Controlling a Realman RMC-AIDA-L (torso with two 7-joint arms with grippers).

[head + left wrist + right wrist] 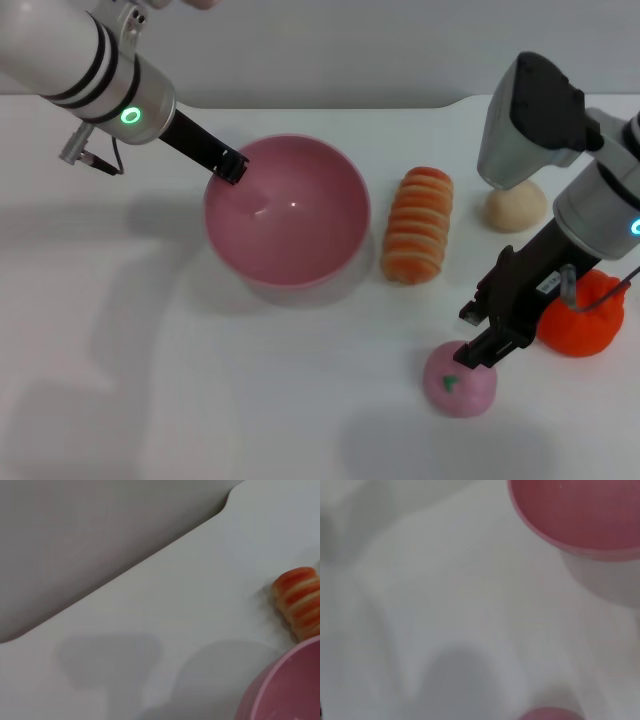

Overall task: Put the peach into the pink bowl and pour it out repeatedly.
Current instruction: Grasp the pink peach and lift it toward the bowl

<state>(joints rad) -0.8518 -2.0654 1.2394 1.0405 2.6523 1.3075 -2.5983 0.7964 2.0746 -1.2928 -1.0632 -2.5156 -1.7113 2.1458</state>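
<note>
Currently the right gripper sits right at the top of the peach, which rests on the white table near the front edge, well apart from the pink bowl. The right jaws are spread, not yet closed on the fruit; the fingertips overlap the peach's upper edge in the head view. The left gripper is at the bowl's far-left rim and looks clamped on it, steadying the bowl. Bowl is upright and empty.

Step in hand, as I judge it: grasp the peach. To do it well, centre the fingers across the widest part of the fruit, not the crown, since a soft round body would squirt out of a high pinch. Squeeze lightly. Lift straight up before travelling toward the bowl, clearing the striped orange bread roll between them.

Surface: plain white tabletop, smooth, matte, with soft shadows. An orange-red fruit lies just beside the right arm, a beige ball behind it. Pale grey wall beyond the table's far edge.
</note>
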